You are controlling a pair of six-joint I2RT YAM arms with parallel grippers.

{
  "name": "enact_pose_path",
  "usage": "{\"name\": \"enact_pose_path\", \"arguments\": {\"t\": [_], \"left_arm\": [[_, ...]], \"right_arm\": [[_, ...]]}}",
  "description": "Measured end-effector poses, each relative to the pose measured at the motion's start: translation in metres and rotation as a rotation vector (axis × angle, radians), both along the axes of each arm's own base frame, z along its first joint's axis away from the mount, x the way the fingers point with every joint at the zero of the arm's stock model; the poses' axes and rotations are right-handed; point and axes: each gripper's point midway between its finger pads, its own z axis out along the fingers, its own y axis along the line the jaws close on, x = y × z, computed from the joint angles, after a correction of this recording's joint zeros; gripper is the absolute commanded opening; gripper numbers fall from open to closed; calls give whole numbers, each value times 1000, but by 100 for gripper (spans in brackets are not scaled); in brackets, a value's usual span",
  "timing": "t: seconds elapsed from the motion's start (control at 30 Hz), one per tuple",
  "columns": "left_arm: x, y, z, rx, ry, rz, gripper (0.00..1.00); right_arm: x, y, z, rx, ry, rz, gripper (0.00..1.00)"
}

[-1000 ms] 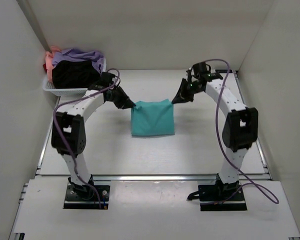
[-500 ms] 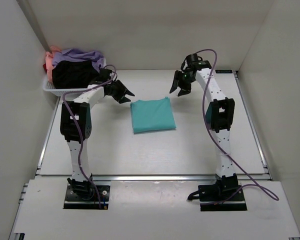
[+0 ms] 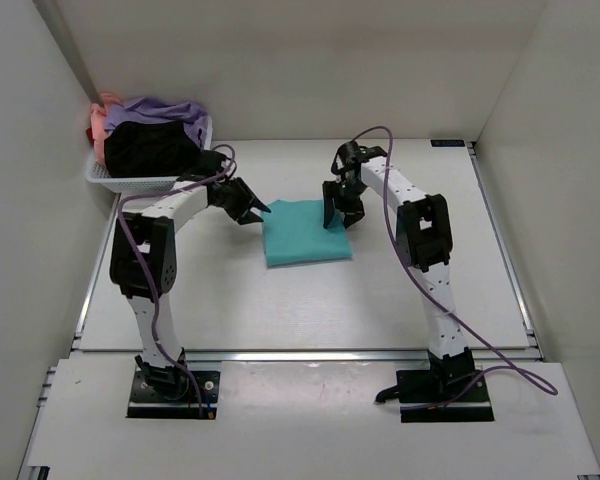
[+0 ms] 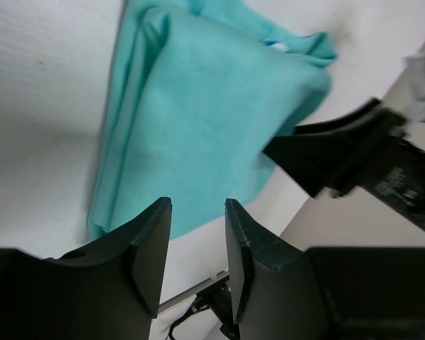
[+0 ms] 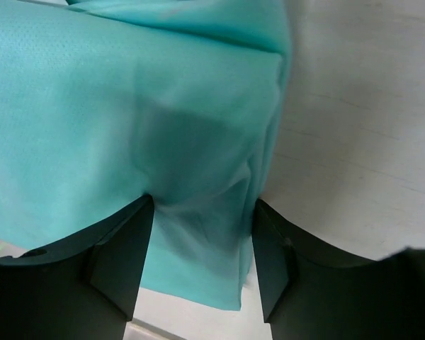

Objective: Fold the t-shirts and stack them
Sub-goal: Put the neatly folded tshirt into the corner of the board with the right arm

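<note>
Folded teal t-shirt point(image 3: 305, 236) lay flat mid-surface point(image 3: 280, 305), nearer the far edge, with open room on its near side. Left gripper point(image 3: 252, 211) sat just off its left edge, jaws open. Right gripper point(image 3: 338, 217) hung over its far-right corner, jaws open.

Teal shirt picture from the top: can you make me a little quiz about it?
1. True or false: the teal t-shirt lies folded on the table.
2. Where is the black t-shirt? A: in the white basket. B: on the table. C: held by an arm.
3. Fill in: the left fingers and right fingers are both ___, holding nothing.
Key: 1 true; 2 A; 3 open.
</note>
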Motion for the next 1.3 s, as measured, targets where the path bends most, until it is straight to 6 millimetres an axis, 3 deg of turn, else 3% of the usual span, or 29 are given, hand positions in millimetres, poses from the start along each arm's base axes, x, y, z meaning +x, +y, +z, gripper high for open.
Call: {"name": "enact_pose_path", "arguments": {"t": [0.2,0.27,0.3,0.43,0.53,0.63,0.7,0.9,1.03,1.13,1.3], "left_arm": [[4,22,53,-4,-131,38,47],[-1,25,57,-3,-141,40,47],[-4,26,57,1,-140,40,47],[-15,28,43,15,-102,32,47],[-23,27,36,27,-75,20,47],[-26,28,35,50,-77,6,47],[-30,26,34,64,-82,-8,46],[-55,16,26,90,-64,-68,45],[-74,6,15,101,-32,-111,45],[-88,-1,9,104,-12,-142,46],[-101,-11,11,91,-8,-177,45]], "right_arm": [[-5,10,-5,-113,-41,28,41],[-5,8,-7,-150,-49,22,21],[-6,8,-8,-156,-47,18,1],[-8,7,-10,-168,-43,-4,0],[-9,-6,-9,-200,-52,-23,0],[-7,-42,-8,-255,-51,-67,0],[4,-82,-8,-311,-57,-123,0],[66,-219,-2,-422,-141,-335,0],[102,-297,0,-432,-222,-452,0],[127,-332,2,-430,-302,-495,0],[154,-352,14,-443,-419,-492,0]]}}
